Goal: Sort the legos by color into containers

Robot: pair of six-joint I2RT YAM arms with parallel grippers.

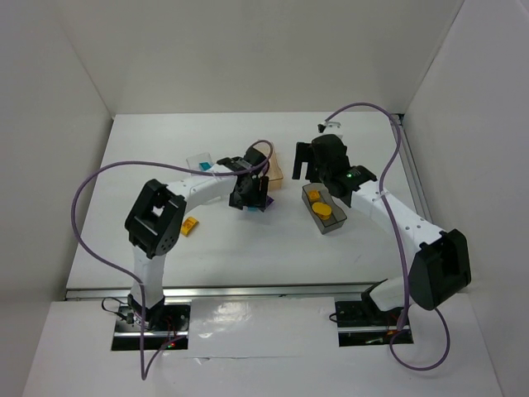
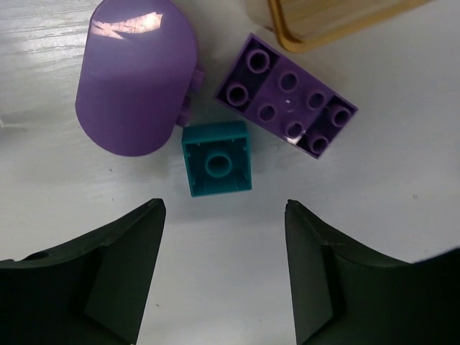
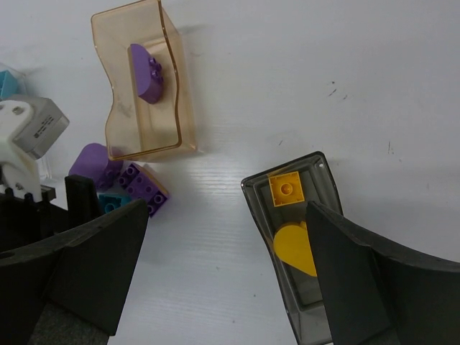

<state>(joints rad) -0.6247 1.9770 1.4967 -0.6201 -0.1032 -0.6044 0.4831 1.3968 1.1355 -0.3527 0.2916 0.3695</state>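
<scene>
Teal brick among purple ones, with both pincers empty.
The left pincer [image 2: 223, 208] hung open over a small teal square brick [image 2: 216, 158] that lay on the white worktop [image 2: 374, 215], just beside a rounded purple piece [image 2: 136, 75] and a purple studded block [image 2: 287, 97]. The teal brick was probably the next pick. The translucent orange bin [image 3: 115, 129] held a purple brick [image 3: 146, 70], and the smoky grey bin [image 3: 255, 194] held yellow bricks [image 3: 286, 188], so each colour already had its bin. The right pincer [image 3: 226, 208] waited open.

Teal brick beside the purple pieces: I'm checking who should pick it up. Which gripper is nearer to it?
Left. The left gripper hangs open right next to the teal brick. The right gripper is well off to the right, open above the dark grey bin.
</scene>
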